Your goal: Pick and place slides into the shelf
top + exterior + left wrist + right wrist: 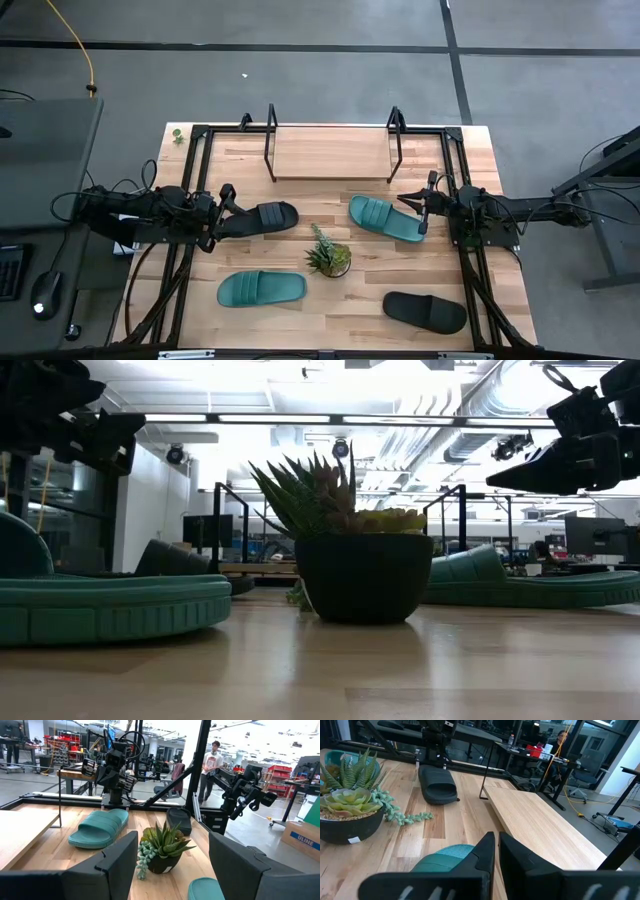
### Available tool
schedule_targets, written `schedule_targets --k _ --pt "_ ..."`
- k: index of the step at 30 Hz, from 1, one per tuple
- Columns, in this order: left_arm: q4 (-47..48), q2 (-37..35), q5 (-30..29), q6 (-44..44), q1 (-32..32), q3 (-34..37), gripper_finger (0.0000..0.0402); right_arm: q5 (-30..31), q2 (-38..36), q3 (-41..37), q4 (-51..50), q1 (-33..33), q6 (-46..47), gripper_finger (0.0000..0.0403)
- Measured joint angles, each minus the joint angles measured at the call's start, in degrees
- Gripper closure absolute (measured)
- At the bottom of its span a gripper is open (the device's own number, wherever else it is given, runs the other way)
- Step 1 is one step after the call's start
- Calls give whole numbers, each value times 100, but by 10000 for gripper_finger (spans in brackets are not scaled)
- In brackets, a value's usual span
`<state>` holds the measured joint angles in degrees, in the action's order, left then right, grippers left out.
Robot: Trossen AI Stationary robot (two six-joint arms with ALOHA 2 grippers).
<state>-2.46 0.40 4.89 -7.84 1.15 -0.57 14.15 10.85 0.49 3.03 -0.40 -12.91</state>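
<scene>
My left gripper hangs open above the table, at the left end of a black slide that lies flat; in the left wrist view its fingers stand wide apart. My right gripper is shut and raised over the right end of a teal slide, whose strap shows under the fingers. A second teal slide and a second black slide lie flat near the front edge. The shelf stands at the far edge, its board bare.
A small potted plant stands mid-table between the four slides, and in the low view it blocks the middle. Black frame bars run along the table's left and right sides. A person stands in the room beyond.
</scene>
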Motion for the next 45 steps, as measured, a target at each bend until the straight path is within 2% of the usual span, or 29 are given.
schedule_targets --k 45 --pt "-4 -1 -151 2 0 -1 176 0 0 -1 0 0 -1 389"
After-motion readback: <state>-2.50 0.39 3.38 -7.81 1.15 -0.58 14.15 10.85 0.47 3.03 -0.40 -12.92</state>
